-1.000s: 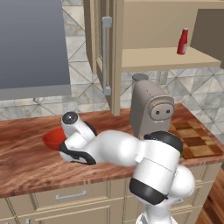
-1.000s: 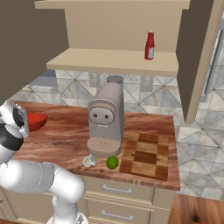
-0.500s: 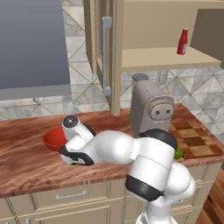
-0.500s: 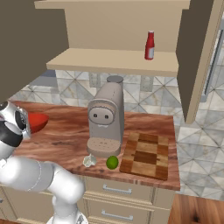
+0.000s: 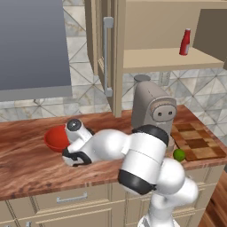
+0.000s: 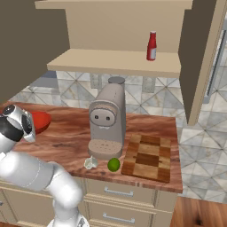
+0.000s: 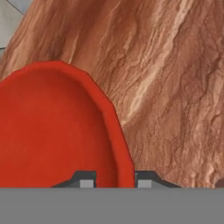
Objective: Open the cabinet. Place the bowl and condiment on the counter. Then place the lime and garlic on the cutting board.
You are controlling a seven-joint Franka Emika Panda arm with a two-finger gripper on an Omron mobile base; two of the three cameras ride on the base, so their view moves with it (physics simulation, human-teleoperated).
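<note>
The red bowl (image 5: 54, 138) (image 6: 41, 121) is low at the left end of the counter (image 5: 26, 166) (image 6: 66, 138); I cannot tell whether it touches the wood. In the hand view my gripper (image 7: 114, 180) is shut on the bowl (image 7: 52, 127), one fingertip on each side of its rim. The cabinet door (image 5: 104, 53) stands open. On the cabinet's shelf stands the condiment (image 5: 185, 41) (image 6: 151, 45). Near the counter's front edge, the lime (image 5: 179, 154) (image 6: 114, 164) and the garlic (image 6: 91, 162) lie beside the cutting board (image 5: 197, 142) (image 6: 148, 155).
A beige coffee machine (image 5: 153, 108) (image 6: 106, 122) stands mid-counter between the bowl and the board. A grey hood (image 5: 33, 44) hangs over the left end. Beige drawers (image 6: 115, 193) run under the counter. The right cabinet door (image 6: 201, 57) juts out over the board.
The hand and the bowl have hardly moved. The arm's big elbow joint has shifted a little to the left in the left base view.
</note>
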